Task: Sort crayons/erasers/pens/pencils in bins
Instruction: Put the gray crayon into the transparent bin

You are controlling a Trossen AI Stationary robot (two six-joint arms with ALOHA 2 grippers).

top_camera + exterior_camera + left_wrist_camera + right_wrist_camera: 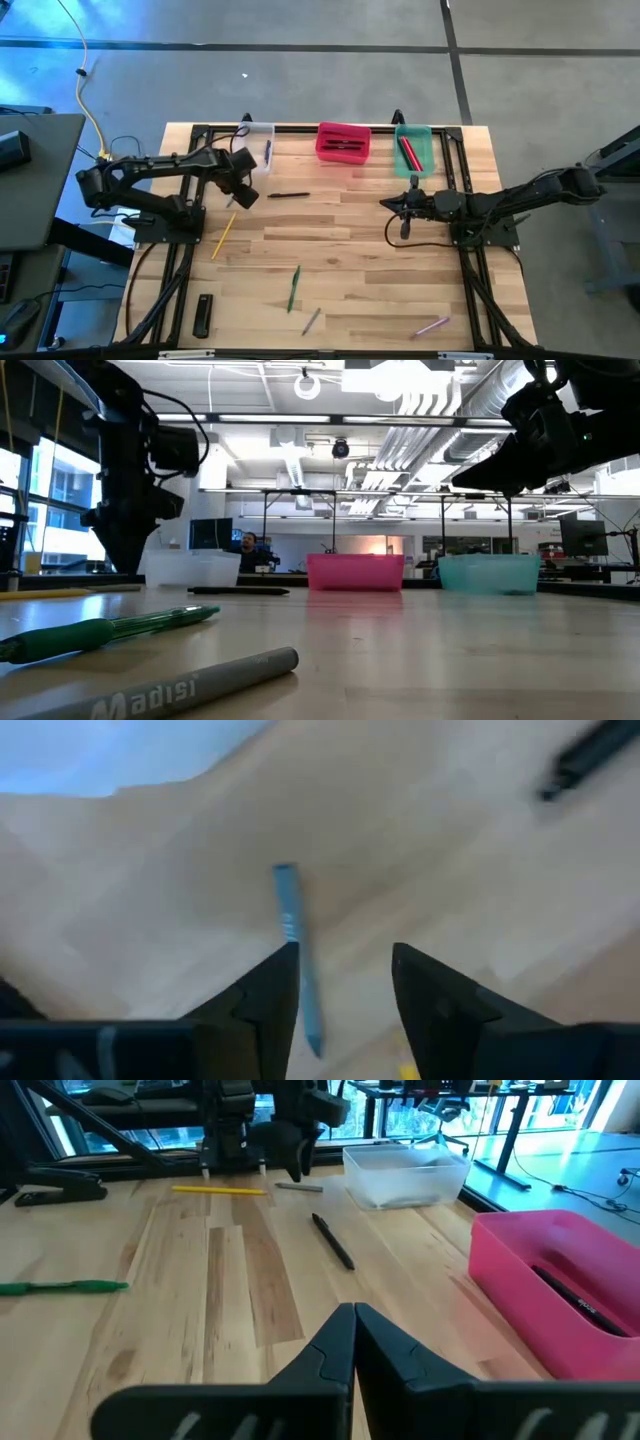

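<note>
The left gripper (345, 982), fingers apart, hangs over a blue stick (296, 952) on the surface beside the clear bin (258, 145) at upper left; it should drop straight, then squeeze gently.

Three bins in a row along the wooden table (400, 260) far edge: clear plastic tub (259, 146) left, pink-red tub (343, 142) middle, translucent green tub (414, 148) right; black pen (288, 195) lying before them.

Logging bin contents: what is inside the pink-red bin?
The pink-red bin holds dark, pen-like sticks, about two; the count is unclear. Its walls hide the contents in the low view.
</note>
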